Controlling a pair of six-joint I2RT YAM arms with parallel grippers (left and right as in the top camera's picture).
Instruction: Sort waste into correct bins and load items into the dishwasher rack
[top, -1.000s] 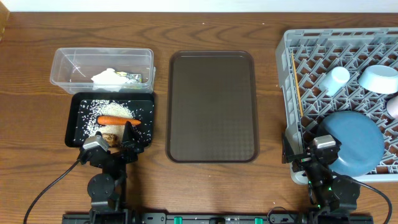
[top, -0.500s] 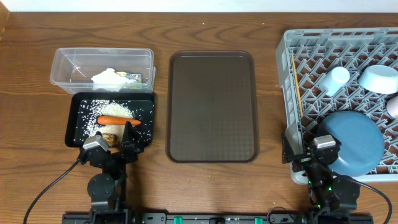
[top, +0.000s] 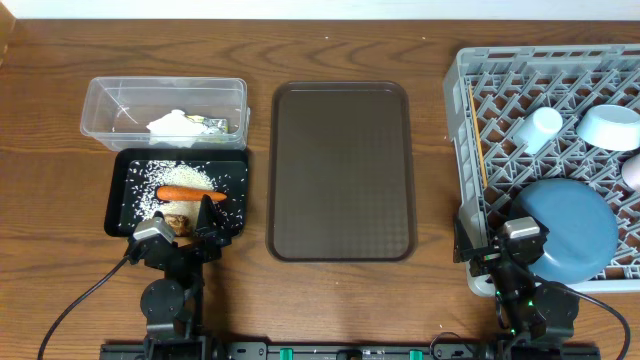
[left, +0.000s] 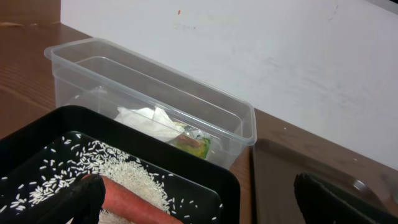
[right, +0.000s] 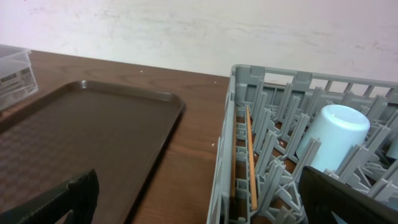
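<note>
Partly hidden brown lump (top: 179, 217), cup (top: 632, 170) cropped

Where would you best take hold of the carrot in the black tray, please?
Probably the middle of the carrot, from above, jaws across its narrow width: it lies flat on the rice, lengthwise across the black tray, whose walls hinder a side approach.

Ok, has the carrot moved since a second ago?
No. The carrot still lies across the middle of the black tray, just as far from the clear tub above it.
</note>
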